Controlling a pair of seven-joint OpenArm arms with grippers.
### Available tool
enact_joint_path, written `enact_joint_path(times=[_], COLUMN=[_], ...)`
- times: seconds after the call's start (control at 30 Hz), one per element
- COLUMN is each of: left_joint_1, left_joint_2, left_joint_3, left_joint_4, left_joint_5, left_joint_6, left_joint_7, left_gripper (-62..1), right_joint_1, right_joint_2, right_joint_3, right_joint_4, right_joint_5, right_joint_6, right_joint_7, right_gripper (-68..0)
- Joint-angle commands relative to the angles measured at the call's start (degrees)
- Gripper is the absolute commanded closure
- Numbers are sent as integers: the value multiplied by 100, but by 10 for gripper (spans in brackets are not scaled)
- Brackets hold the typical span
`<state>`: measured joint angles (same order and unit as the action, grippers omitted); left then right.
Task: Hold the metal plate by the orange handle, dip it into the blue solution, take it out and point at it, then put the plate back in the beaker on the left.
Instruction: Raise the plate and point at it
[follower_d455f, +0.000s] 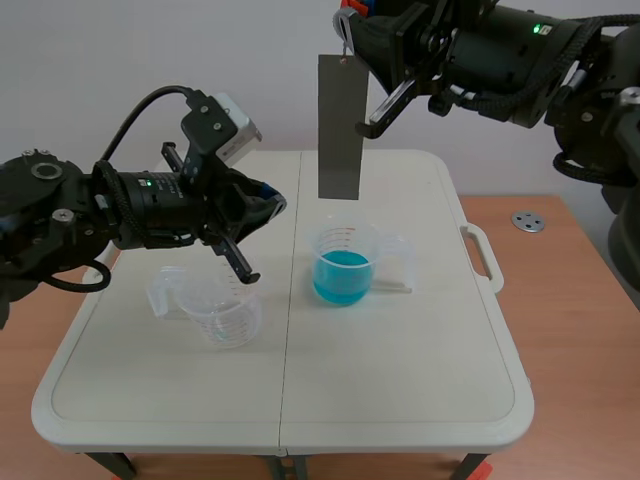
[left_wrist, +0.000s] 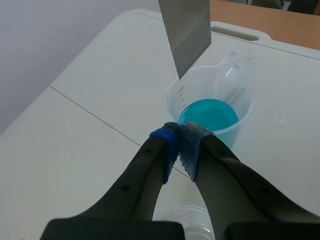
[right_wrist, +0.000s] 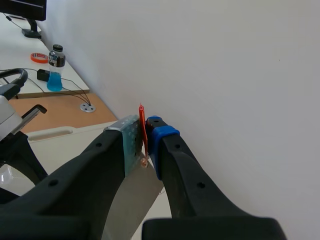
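Right claw (right_wrist: 145, 142) pinches thin orange handle (right_wrist: 142, 125); flat grey metal plate (follower_d455f: 338, 125) hangs above clear beaker of blue solution (follower_d455f: 345, 268). Left claw (left_wrist: 179, 142) closed, gripping nothing, over empty clear beaker (follower_d455f: 222, 315).

Right claw (right_wrist: 145, 144) pinching orange handle (right_wrist: 142, 118), metal plate (right_wrist: 134, 200) hanging below

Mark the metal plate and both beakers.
Grey rectangular metal plate (follower_d455f: 338, 127): scene view, face centre.
Clear plastic beaker of blue solution (follower_d455f: 343, 277): scene view, front wall.
Empty clear plastic beaker (follower_d455f: 222, 322): scene view, front wall.
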<state>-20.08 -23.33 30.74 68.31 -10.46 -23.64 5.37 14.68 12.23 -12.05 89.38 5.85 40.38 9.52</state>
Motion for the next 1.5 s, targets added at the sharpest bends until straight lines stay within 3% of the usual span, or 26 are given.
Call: enact_joint_path(times=[0.0,0.2,0.37,1.03,1.27,1.47], left_joint_1=[-96,-186,-186,-168,358,1344], left_joint_2=[52,240,343,306,-378,-1316], left_joint_3=[-35,-31,-31,-33,-391,-1226], left_joint_4=[24,-153,-190,-190,81,610], left_joint_5=[-37,-13,221,219,81,-157], left_joint_6=[33,31,31,37,643,776], left_joint_7=[-98,-101,-103,-101,-435,-739], left_gripper=[-23,-23,-23,-23,-23,-23], right_joint_1=[120,120,120,120,120,120], right_joint_2=[61,61,61,61,61,61], right_joint_3=[66,63,63,63,66,63], right_joint_4=[149,149,149,149,149,149], right_joint_5=[90,90,90,105,114,151], right_joint_6=[0,0,0,0,0,0], right_joint_7=[66,63,63,63,66,66], right_gripper=[-15,-15,-15,-15,-15,-15])
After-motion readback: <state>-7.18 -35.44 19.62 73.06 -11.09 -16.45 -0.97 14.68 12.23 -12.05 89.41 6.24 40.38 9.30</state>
